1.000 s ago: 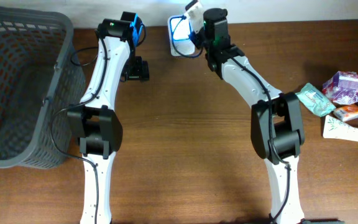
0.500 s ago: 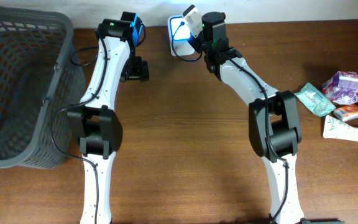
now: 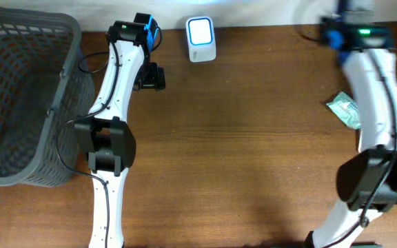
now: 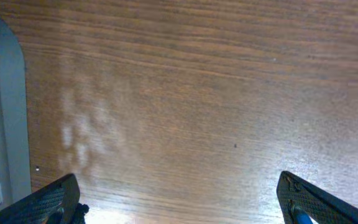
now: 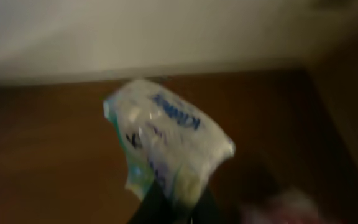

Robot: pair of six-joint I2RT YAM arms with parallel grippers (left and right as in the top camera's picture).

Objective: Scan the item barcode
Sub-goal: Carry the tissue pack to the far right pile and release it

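While reading across from the far left, meeting first a grey mesh basket [image 3: 19,103] standing on the wooden table [image 3: 240,158]. Next, finding the left gripper [image 4: 179,202] hanging close over bare wood between basket and scanner, spreading its jaws wide and gripping nothing. Further right, noting the white scanner [image 3: 201,39] sitting at the table's far edge, its face glowing blue. Then, seeing the right gripper [image 5: 173,204] pinching a white tissue packet [image 5: 166,146] by its lower end, holding it clear of the table, well apart from the scanner, everything blurred. Finally, spotting a green packet [image 3: 344,110] lying among other wrapped goods at the right edge.
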